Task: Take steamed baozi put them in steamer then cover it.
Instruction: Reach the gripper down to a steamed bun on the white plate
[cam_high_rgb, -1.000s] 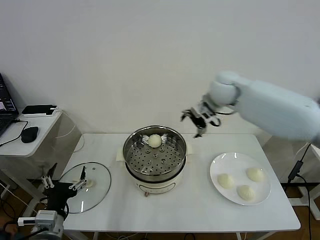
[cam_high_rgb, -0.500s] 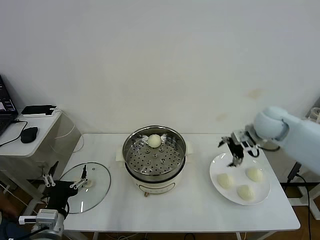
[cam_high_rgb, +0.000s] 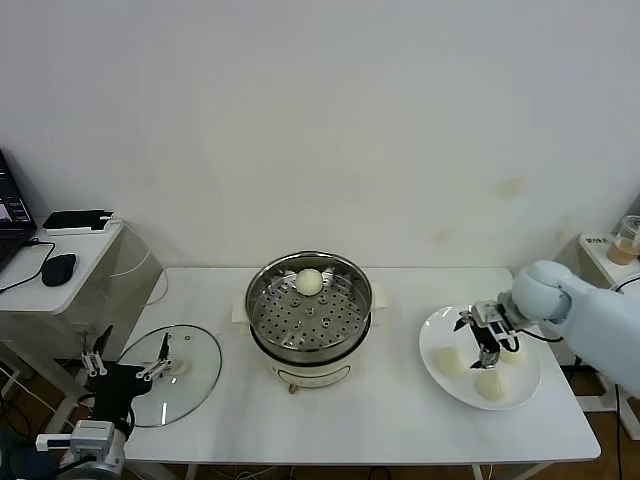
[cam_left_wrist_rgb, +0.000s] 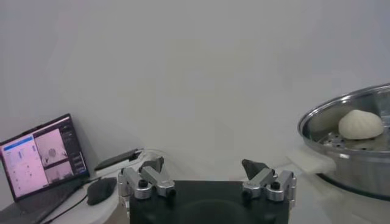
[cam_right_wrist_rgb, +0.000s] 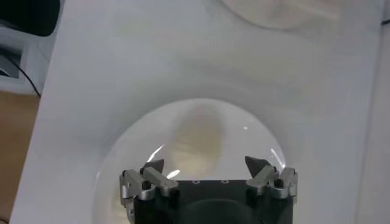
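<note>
Head view: right gripper (cam_high_rgb: 488, 342) over plate (cam_high_rgb: 435, 333), jaws spread, holding nothing.

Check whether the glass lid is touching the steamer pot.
Apart. The head view shows the cover flat on the table, left of the steamer, with bare tabletop between them.

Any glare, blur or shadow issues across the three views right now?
Head view: even light, reflections on the shiny round steel steamer, soft shadows. Right wrist view: the open right end effector is sharp, the round white plate beneath is smeared, with small glints. Left wrist view: the open left end effector is crisp, the laptop screen glows.
</note>
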